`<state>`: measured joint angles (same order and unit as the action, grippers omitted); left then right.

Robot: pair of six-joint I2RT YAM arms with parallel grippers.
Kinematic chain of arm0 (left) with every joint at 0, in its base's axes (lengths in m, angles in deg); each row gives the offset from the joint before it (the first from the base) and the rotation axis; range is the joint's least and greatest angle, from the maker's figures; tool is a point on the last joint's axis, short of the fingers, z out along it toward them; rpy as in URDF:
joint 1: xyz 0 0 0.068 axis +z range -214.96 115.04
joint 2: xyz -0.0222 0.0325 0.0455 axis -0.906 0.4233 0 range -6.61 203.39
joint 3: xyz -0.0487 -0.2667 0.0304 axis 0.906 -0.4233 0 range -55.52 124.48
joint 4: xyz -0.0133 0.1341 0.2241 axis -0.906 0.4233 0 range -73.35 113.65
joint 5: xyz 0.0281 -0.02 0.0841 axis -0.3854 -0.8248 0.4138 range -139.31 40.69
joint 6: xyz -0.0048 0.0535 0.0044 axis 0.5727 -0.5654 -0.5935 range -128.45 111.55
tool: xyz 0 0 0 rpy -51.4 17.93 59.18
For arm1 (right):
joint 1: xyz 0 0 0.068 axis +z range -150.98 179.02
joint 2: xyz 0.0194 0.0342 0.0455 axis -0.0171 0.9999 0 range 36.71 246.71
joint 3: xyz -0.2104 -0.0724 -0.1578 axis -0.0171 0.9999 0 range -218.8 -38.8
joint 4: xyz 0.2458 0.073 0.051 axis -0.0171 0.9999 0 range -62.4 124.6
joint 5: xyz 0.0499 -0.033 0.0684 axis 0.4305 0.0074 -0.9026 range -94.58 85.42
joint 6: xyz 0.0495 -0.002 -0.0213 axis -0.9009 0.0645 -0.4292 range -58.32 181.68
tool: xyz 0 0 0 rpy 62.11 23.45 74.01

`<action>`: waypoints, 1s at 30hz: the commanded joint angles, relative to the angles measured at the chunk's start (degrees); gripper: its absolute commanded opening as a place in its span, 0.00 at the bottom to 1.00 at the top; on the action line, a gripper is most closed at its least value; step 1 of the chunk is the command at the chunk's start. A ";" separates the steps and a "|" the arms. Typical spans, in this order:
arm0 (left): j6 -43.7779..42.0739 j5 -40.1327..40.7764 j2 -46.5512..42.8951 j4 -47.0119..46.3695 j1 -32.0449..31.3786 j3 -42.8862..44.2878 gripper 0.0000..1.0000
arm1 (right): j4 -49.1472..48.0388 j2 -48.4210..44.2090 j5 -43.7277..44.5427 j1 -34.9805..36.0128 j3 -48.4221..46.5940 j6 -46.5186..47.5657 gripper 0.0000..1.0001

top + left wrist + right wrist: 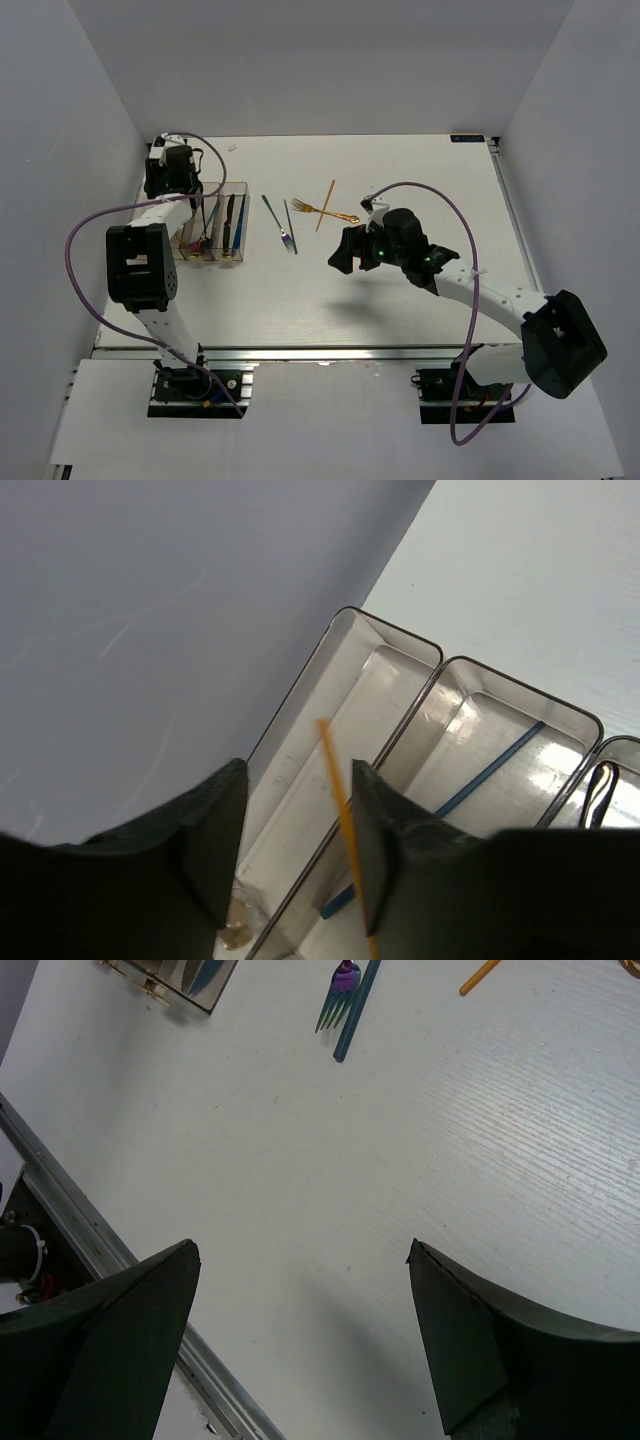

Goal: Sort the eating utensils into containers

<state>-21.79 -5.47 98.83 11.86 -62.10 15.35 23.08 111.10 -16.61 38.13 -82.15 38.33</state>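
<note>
Orange-gold slim stick [340,810] leans on one finger of the left gripper [298,780], jaws parted, above the end bin of the clear plastic container row [390,628]. Judged: drop-off step. Right gripper [302,1250] gapes empty; next, likely pinch the gold fork.

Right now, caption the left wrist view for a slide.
Left gripper parted around an orange stick above a clear bin.

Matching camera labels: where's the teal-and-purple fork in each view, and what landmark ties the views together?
Top external: the fork lies left of center, just right of the bins.
Left wrist: not in it.
Right wrist: fork at the top edge, slightly left of center, tines pointing down.
Shared landmark: the clear bins, which fill the left wrist view and show in the right wrist's top-left corner.
</note>
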 commanded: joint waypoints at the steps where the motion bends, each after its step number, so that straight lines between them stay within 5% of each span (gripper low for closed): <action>1: 1.74 -0.50 -3.14 -2.06 -0.13 -0.03 0.58 | -1.29 0.49 0.34 0.17 -1.29 0.86 0.89; 10: 9.29 -6.19 -18.33 3.38 -0.13 1.81 0.92 | 10.13 13.67 16.57 1.23 -14.12 -1.78 0.89; 12: 16.21 -7.61 -22.45 10.57 -0.22 5.14 0.98 | 11.89 17.35 20.36 2.02 -18.14 -2.22 0.89; 17: 33.43 -16.49 -33.71 24.46 -0.22 3.69 0.98 | 22.43 28.76 31.53 2.37 -32.21 -6.96 0.89; 21: 32.68 -24.23 -45.40 23.87 -0.30 -10.43 0.98 | 21.32 33.09 38.21 3.16 -36.80 -9.08 0.86; 24: 33.03 -23.79 -53.57 21.06 -0.39 -21.16 0.98 | 20.95 38.18 40.86 2.72 -43.11 -6.80 0.73; 30: 33.20 -28.00 -56.67 22.28 -0.48 -24.55 0.98 | 33.24 56.11 42.70 2.02 -69.79 -5.30 0.60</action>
<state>10.30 -29.39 42.42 33.41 -62.19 -9.50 49.27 162.44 21.70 40.40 -142.02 32.27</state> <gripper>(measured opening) 0.982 0.603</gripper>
